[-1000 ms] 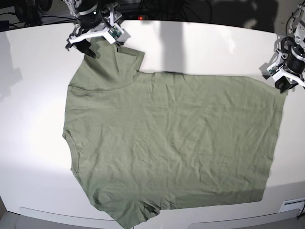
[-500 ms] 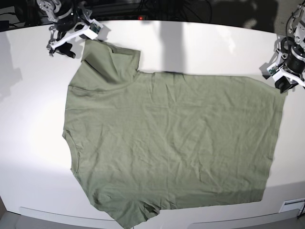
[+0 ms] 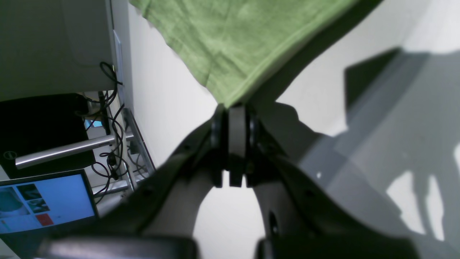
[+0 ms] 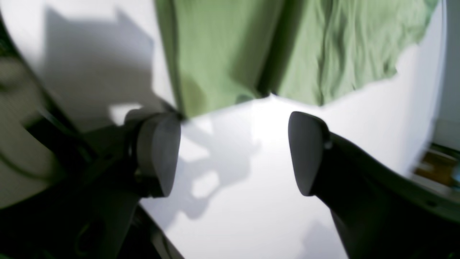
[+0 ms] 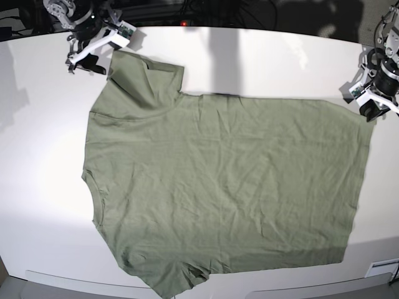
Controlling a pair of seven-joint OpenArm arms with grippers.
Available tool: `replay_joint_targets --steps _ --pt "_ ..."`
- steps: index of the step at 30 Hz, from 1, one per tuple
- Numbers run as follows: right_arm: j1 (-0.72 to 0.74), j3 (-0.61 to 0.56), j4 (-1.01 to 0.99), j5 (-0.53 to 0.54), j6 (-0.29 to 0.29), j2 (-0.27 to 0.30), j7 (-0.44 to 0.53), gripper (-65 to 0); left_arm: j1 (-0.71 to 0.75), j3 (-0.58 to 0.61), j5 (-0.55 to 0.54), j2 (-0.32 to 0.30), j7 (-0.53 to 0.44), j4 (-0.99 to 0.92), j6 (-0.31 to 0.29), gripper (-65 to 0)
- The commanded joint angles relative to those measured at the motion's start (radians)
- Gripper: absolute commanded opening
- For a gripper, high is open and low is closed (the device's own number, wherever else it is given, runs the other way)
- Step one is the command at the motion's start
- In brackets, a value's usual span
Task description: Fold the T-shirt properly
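Note:
The sage-green T-shirt [image 5: 224, 180] lies spread flat on the white table [image 5: 268, 62], with one sleeve at the back left and the other at the front edge. My left gripper [image 5: 372, 112] is at the shirt's back right hem corner. In the left wrist view the left gripper [image 3: 231, 108] is shut, pinching that corner of the shirt [image 3: 233, 43]. My right gripper [image 5: 87, 62] sits just left of the back sleeve. In the right wrist view the right gripper [image 4: 233, 151] is open and empty over bare table, with the sleeve [image 4: 215, 54] just beyond its fingertips.
A monitor [image 3: 46, 201] and loose cables [image 3: 111, 118] sit off the table beside the left arm. The shirt's lower sleeve [image 5: 181, 280] reaches the table's front edge. A small white object [image 5: 381, 268] sits at the front right corner.
My right gripper has drawn away from the back sleeve to the left, off the shirt. The sleeve lies creased. The left arm has not moved.

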Motion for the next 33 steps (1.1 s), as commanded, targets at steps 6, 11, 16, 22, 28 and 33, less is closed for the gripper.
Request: replay_joint_targets --steps 6,11,16,22,28,33 --pt "0.01 -0.002 -0.034 0.018 0.027 -0.071 -0.005 -18.3 -0.006 -0.01 -0.001 -0.022 -0.007 0.009 0.021 -65.0" --pt "0.057 -0.002 -0.121 -0.03 0.018 -0.108 -0.048 -18.3 -0.006 -0.01 -0.001 -0.022 -0.007 0.009 0.021 -65.0" --pt "0.06 -0.002 -0.136 -0.098 -0.045 -0.108 -0.06 -18.4 -0.006 -0.01 -0.047 -0.022 -0.007 0.009 0.021 -65.0" --pt "0.055 -0.01 -0.136 -0.099 -0.04 -0.098 -0.061 -18.4 -0.006 -0.01 -0.083 -0.022 -0.007 0.009 0.02 -65.0" --pt "0.055 -0.028 -0.136 -0.099 -0.032 -0.097 -0.061 -41.4 -0.006 -0.01 -0.082 -0.022 -0.007 0.009 0.02 -65.0" --pt "0.055 -0.028 -0.136 -0.099 -0.034 -0.098 -0.09 -61.1 -0.006 -0.01 -0.082 -0.022 -0.007 0.009 0.02 -65.0"
